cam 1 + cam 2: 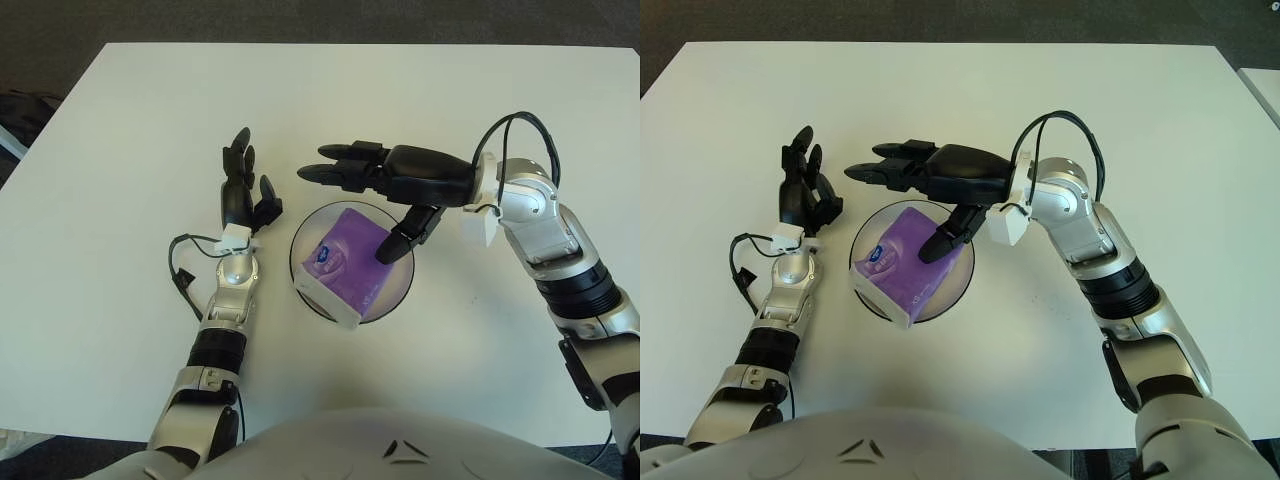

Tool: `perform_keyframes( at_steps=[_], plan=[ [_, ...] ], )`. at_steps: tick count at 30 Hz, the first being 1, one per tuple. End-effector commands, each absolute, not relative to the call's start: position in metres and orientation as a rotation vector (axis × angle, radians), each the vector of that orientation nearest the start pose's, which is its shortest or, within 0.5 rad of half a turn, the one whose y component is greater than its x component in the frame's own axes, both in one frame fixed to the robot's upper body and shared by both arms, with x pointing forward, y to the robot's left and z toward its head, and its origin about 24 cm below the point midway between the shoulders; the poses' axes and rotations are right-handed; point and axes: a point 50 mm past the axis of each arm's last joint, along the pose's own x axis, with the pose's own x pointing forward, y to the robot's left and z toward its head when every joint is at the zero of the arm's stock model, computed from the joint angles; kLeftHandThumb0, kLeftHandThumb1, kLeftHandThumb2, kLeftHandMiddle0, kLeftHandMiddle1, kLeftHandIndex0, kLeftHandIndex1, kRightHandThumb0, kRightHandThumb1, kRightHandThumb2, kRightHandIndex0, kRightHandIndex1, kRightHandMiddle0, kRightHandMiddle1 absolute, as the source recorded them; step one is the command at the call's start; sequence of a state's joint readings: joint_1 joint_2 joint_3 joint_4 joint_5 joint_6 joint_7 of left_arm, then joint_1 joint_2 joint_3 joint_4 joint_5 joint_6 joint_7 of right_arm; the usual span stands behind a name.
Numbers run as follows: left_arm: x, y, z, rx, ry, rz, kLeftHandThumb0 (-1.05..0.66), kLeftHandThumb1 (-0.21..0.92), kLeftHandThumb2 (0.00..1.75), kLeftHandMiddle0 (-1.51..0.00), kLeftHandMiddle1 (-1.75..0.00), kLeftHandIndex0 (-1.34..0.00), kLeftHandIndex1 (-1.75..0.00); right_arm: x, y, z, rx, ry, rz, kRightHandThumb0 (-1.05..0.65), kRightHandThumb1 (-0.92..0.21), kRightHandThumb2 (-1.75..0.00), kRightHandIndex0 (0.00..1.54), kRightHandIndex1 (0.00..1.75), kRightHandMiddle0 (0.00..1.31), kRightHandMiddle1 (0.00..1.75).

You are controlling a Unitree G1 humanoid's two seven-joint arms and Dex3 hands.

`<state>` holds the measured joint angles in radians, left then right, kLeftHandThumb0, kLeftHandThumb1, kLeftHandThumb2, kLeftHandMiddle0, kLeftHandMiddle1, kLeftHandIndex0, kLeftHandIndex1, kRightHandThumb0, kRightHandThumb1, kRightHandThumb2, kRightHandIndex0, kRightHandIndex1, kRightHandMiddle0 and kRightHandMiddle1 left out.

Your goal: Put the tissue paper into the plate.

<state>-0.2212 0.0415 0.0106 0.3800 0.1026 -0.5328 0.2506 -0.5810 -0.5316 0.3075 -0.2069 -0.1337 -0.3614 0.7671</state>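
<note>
A purple tissue pack [345,263] with a white side lies tilted inside a clear round plate [304,243] on the white table. My right hand [375,190] hovers just above the pack with its fingers spread; the thumb points down at the pack's right edge and the other fingers reach left past the plate's far rim. It holds nothing. My left hand [243,185] shows just left of the plate, fingers open and pointing away from me, empty.
The white table [130,130] stretches wide around the plate. A thin black cable [180,275] loops beside my left wrist. Dark floor lies beyond the table's far edge.
</note>
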Motion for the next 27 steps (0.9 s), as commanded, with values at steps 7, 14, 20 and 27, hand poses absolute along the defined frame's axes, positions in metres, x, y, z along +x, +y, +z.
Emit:
perform_keyframes(
  at_steps=[7,14,20,27],
  plan=[
    [0.242,0.162,-0.015,0.124,-0.065,0.156,-0.70,0.92,0.80,-0.37,-0.03,0.00,-0.71,0.287,-0.113,0.231,-0.828,-0.667,0.813,-1.05,-0.92,-0.50,0.00,0.00,0.00,0.00],
    [0.242,0.165,-0.018,0.148,-0.054,0.160,-0.73,0.92,0.79,-0.37,-0.03,0.00,-0.74,0.293,-0.122,0.206,-0.770,-0.667,0.589,-1.05,-0.92,-0.43,0.00,0.00,0.00,0.00],
    [0.239,0.161,-0.012,0.134,-0.067,0.162,-0.73,0.92,0.79,-0.39,-0.03,0.00,-0.74,0.305,-0.127,0.168,-0.543,-0.600,0.407,-1.05,-0.92,-0.51,0.00,0.00,0.00,0.00],
    [0.237,0.161,-0.011,0.113,-0.047,0.162,-0.71,0.92,0.79,-0.38,-0.03,0.00,-0.72,0.309,-0.127,0.156,-0.415,-0.598,0.245,-1.05,-0.92,-0.65,0.00,0.00,0.00,0.00]
  ],
)
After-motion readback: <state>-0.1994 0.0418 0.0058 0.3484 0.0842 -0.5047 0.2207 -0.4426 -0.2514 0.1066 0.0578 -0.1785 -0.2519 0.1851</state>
